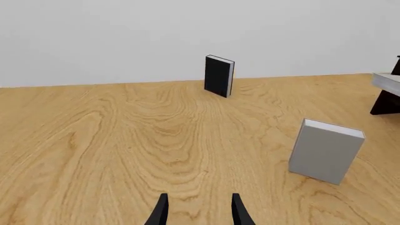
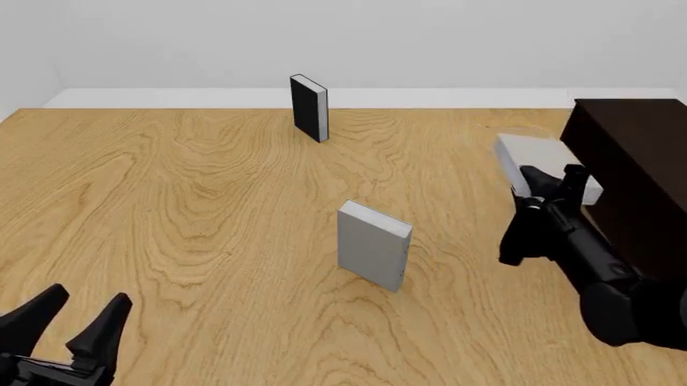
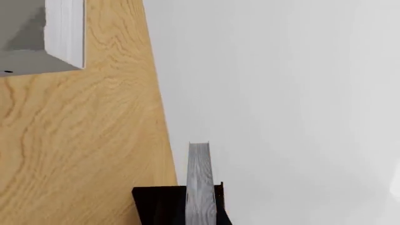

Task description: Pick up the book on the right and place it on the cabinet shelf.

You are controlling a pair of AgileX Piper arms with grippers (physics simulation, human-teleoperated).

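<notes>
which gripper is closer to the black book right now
Neither is close, but the right gripper is nearer. The black book stands at the table's far edge, with the left gripper at the near-left corner.

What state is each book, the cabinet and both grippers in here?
Grey book: lifted, lying flat, clamped in the right gripper beside the cabinet.
Second grey book: upright on the table.
Black book: upright, far side.
Cabinet: resting, untouched.
Left gripper: open, empty.
</notes>
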